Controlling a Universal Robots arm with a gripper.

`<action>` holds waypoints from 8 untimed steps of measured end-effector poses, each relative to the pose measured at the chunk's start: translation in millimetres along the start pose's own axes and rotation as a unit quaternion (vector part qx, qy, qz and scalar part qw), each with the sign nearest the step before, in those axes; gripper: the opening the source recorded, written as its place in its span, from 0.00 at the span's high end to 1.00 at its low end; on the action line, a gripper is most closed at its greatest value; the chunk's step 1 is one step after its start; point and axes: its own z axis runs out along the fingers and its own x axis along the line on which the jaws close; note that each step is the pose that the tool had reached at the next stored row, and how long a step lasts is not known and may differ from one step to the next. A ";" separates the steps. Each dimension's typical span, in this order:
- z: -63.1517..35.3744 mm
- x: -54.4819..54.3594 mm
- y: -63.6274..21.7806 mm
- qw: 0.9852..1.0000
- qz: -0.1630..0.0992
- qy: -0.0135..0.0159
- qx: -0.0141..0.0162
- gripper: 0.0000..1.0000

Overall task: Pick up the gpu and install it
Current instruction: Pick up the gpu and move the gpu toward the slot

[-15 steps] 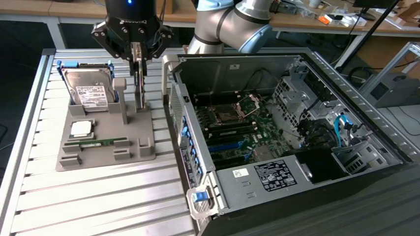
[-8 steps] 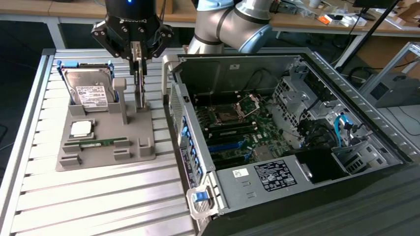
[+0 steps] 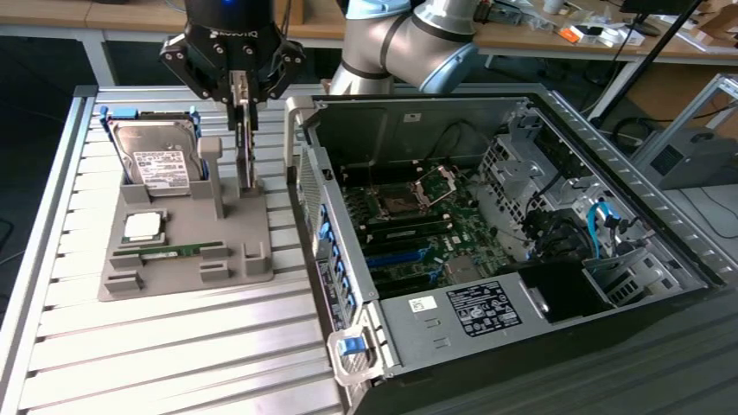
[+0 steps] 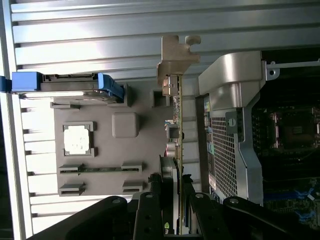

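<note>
See gpu (image 3: 244, 143) upright on edge, pinched near its top by closed fingers (image 4: 149, 215) of gripper (image 3: 238, 86). Cannot tell whether its lower edge touches gray holder (image 3: 185, 275) beneath. In exterior view, note hard drive (image 3: 159, 160) at 9 o'clock of the card, CPU (image 3: 143, 226) and RAM stick (image 3: 179, 250) at 7 o'clock. Find open computer case (image 3: 519, 259) at 3 o'clock, all on slatted tabletop (image 3: 173, 363).

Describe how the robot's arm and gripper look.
The arm is a thick silver-grey tube with rounded joints and a light-blue joint cap. The gripper is black, with angular linked fingers and white lettering on its body.
</note>
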 end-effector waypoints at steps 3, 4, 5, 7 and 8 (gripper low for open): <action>-1.1 0.0 0.0 1.000 0.000 0.000 0.000 0.73; -1.3 0.0 0.0 1.000 0.000 0.000 0.000 0.73; -1.5 0.0 0.1 1.000 0.000 0.000 0.000 0.73; -1.9 0.0 0.1 1.000 0.000 0.000 0.000 0.73; -2.2 0.0 0.1 1.000 0.000 0.000 0.000 0.73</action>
